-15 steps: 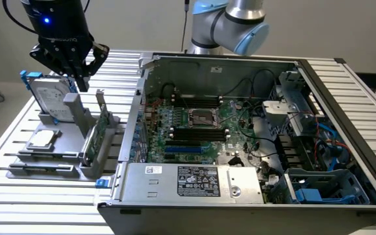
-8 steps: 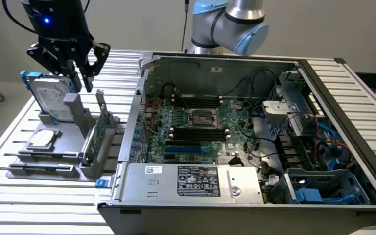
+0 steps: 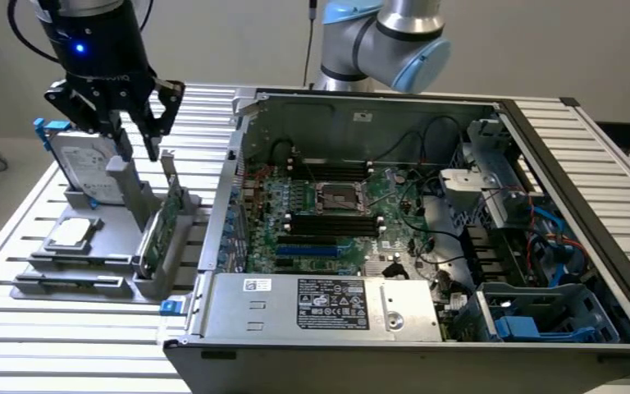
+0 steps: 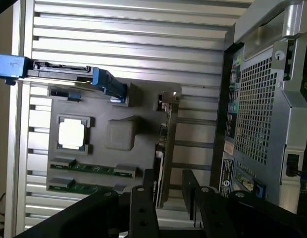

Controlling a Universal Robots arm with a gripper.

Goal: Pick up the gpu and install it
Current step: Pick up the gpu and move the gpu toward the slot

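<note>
Fingers (image 4: pixel 142 210) of the gripper (image 3: pixel 131 141) stand spread apart and pinch nothing. The gripper hangs over the grey holder (image 3: pixel 96 283) on the slatted table (image 3: pixel 30 336), at the exterior view's left, just beside the open computer case (image 3: pixel 577 164).

The gpu (image 3: pixel 160 234) stands on edge in that holder, green board facing out, its silver bracket (image 4: pixel 168 99) at the far end. From the wrist view the card's thin upper edge lines up with the gap between the two fingers. It is not yet lifted.

The card is probably light and stiff, but fragile. The bare board carries small parts, and the contact edge sits down in the holder. A sound grip would likely be across the thin body, pressing the board on both sides, near the middle of its length so it hangs level. The board may slip a little.

Counted:
- one gpu
- one hard drive (image 3: pixel 79 164) with blue rails
- one processor chip (image 3: pixel 71 234)
- two memory sticks (image 4: pixel 89 168)
- one computer case
- one gripper with two fingers
</note>
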